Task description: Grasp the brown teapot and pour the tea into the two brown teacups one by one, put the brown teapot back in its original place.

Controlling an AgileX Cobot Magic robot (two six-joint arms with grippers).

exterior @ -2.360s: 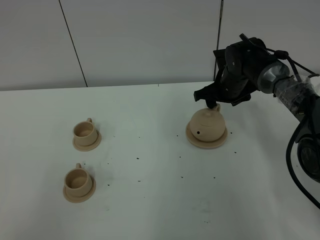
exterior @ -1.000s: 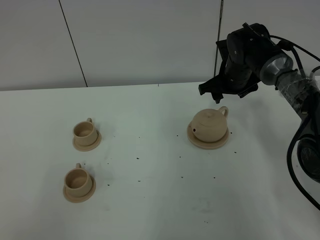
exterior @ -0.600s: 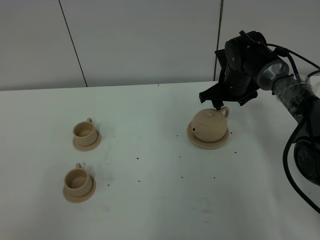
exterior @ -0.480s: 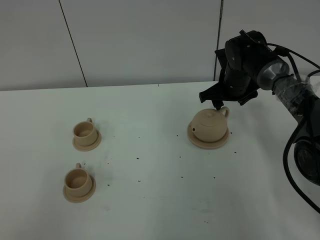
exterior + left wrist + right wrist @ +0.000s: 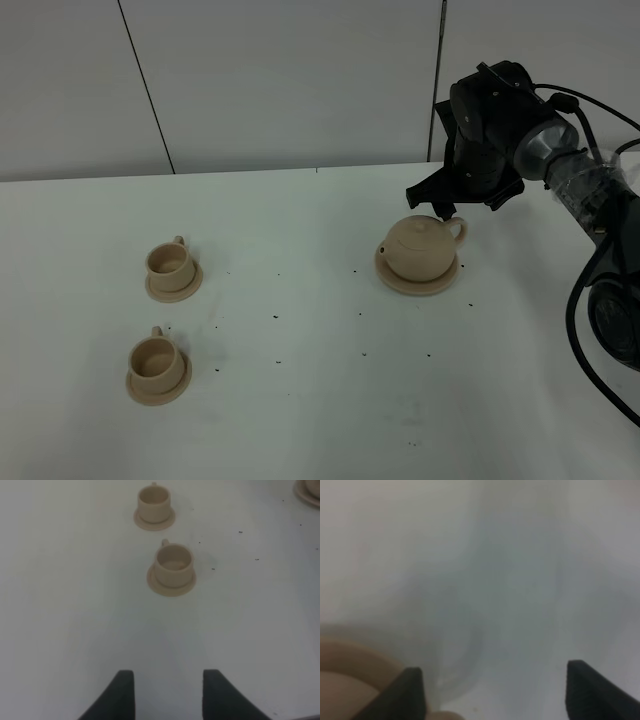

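Starting at the near edge, we are seeing the left gripper [image 5: 170, 692] hanging low over the bare table [image 5: 330, 420]. Its two dark fingers [image 5: 122, 692] are spread apart and gripping nothing. Our guess is that it is parked clear because the pouring looks like the other arm's job.

Moving out on the left, we are coming to the near teacup [image 5: 156, 358], sitting upright on its small saucer [image 5: 150, 398]. Beyond it the far teacup [image 5: 169, 262] is doing the same on a matching saucer [image 5: 175, 296]. Both are standing mouth-up with a clear gap between them, which is giving a spout room to reach each in turn. Whether anything is in them, we are not able to tell.

Farther out and over to the right, the brown teapot [image 5: 420, 250] is resting on its wide saucer [image 5: 415, 289], the original place. Its spout [image 5: 384, 251] is pointing left toward the cups and its loop handle [image 5: 458, 232] is on the far right side.

Just above that handle the right gripper [image 5: 450, 205] is hovering, jaws wide and empty. The wrist view is showing only blurred tan clay beside one finger. We are judging it to be lining up on the handle, since a grip there is leaving the spout free to tip.
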